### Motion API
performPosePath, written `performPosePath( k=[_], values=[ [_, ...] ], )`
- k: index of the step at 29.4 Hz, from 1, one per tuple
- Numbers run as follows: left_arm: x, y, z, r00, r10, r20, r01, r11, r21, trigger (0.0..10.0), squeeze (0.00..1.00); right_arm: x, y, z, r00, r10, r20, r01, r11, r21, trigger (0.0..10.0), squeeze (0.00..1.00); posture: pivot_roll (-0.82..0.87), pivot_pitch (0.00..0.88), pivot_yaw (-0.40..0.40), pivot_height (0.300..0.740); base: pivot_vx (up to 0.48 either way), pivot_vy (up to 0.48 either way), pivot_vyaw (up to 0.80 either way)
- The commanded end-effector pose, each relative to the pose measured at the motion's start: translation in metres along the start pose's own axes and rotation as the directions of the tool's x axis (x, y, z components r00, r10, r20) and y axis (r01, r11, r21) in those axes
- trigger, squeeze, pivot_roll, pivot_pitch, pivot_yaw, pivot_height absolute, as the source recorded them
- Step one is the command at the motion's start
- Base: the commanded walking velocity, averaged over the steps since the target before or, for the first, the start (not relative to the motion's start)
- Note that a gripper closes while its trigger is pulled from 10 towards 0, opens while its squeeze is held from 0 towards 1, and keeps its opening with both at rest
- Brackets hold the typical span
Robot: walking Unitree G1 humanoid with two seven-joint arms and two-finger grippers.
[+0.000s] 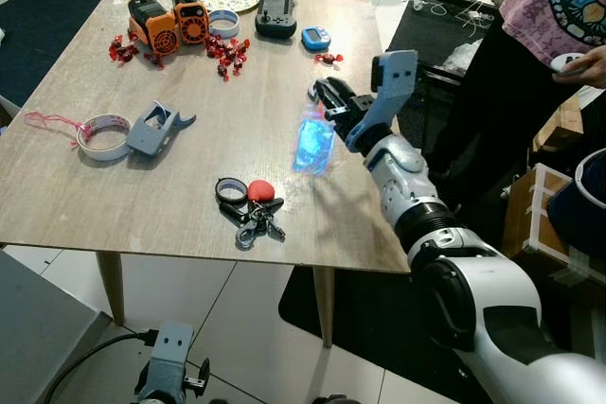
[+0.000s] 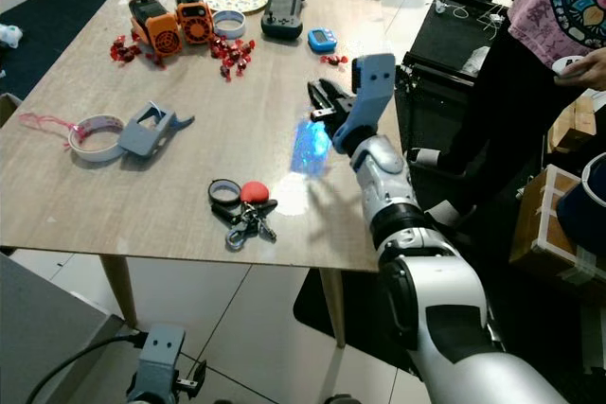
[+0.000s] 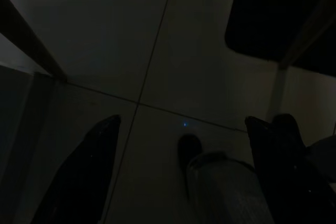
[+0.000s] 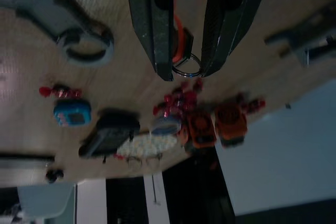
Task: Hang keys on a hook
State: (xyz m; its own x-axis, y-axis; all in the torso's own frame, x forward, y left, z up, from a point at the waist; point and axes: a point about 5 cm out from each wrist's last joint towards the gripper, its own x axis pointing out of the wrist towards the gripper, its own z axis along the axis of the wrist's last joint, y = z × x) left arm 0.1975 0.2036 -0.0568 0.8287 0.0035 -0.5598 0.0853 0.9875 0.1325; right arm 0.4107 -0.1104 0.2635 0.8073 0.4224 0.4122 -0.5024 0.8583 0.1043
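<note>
Right claw point(image 1: 327, 101) raised above light wooden surface point(image 1: 114, 196), fingers closed on a metal ring, well short of red-tagged metal key bunch point(image 1: 250, 208) near front edge; advised: keep hold of that ring.

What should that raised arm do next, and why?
Probably keep the right gripper closed. It hovers above the table with jaws holding a metal ring, past the blue glow, while the keys with their red tag lie untouched closer to the robot, to its left.
</note>
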Motion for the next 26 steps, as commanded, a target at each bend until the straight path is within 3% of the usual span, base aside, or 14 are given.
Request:
performPosePath(
  k=[1, 12, 15, 18, 19, 21, 22, 25, 26],
  values=[
    [-0.006, -0.004, -0.012, 0.999, -0.010, -0.033, 0.009, 1.000, -0.015, 10.0, 0.00, 0.002, -0.012, 0.024, 0.994, -0.031, 0.102, 0.030, 1.000, 0.009, 0.0, 0.00, 0.06, 0.135, -0.068, 0.740, 0.000, 0.000, 0.00],
    [-0.007, 0.000, -0.010, 1.000, 0.005, -0.029, -0.006, 1.000, -0.020, 10.0, 0.00, -0.021, -0.067, 0.078, 0.950, -0.177, 0.258, 0.192, 0.981, -0.035, 0.0, 0.00, 0.06, 0.118, -0.060, 0.740, 0.000, 0.000, 0.00],
    [-0.007, 0.001, -0.010, 1.000, 0.008, -0.028, -0.008, 1.000, -0.021, 10.0, 0.00, -0.046, -0.098, 0.095, 0.904, -0.295, 0.309, 0.328, 0.943, -0.058, 0.0, 0.00, 0.05, 0.114, -0.055, 0.740, 0.000, 0.000, 0.00],
    [-0.007, 0.002, -0.010, 1.000, 0.008, -0.029, -0.008, 1.000, -0.022, 10.0, 0.00, -0.067, -0.118, 0.100, 0.869, -0.373, 0.326, 0.415, 0.908, -0.066, 0.0, 0.00, 0.05, 0.114, -0.054, 0.740, 0.000, 0.000, 0.00],
    [-0.007, 0.002, -0.010, 1.000, 0.008, -0.029, -0.008, 1.000, -0.022, 10.0, 0.00, -0.067, -0.118, 0.100, 0.869, -0.373, 0.326, 0.415, 0.908, -0.066, 0.0, 0.00, 0.05, 0.114, -0.054, 0.740, 0.000, 0.000, 0.00],
    [-0.007, 0.002, -0.010, 1.000, 0.009, -0.029, -0.009, 1.000, -0.024, 10.0, 0.00, -0.098, -0.143, 0.100, 0.816, -0.478, 0.326, 0.528, 0.845, -0.082, 0.0, 0.00, 0.05, 0.114, -0.058, 0.740, 0.000, 0.000, 0.00],
    [-0.007, 0.002, -0.010, 1.000, 0.009, -0.029, -0.009, 1.000, -0.024, 10.0, 0.00, -0.098, -0.143, 0.100, 0.816, -0.478, 0.326, 0.528, 0.845, -0.082, 0.0, 0.00, 0.05, 0.114, -0.058, 0.740, 0.000, 0.000, 0.00],
    [-0.008, 0.002, -0.012, 0.999, 0.010, -0.033, -0.011, 1.000, -0.026, 10.0, 0.00, -0.137, -0.166, 0.096, 0.740, -0.593, 0.316, 0.646, 0.758, -0.090, 0.0, 0.00, 0.05, 0.118, -0.058, 0.740, 0.000, 0.000, 0.00],
    [-0.008, 0.002, -0.012, 0.999, 0.010, -0.033, -0.011, 1.000, -0.026, 10.0, 0.00, -0.137, -0.166, 0.096, 0.740, -0.593, 0.316, 0.646, 0.758, -0.090, 0.0, 0.00, 0.05, 0.118, -0.058, 0.740, 0.000, 0.000, 0.00]
  ],
)
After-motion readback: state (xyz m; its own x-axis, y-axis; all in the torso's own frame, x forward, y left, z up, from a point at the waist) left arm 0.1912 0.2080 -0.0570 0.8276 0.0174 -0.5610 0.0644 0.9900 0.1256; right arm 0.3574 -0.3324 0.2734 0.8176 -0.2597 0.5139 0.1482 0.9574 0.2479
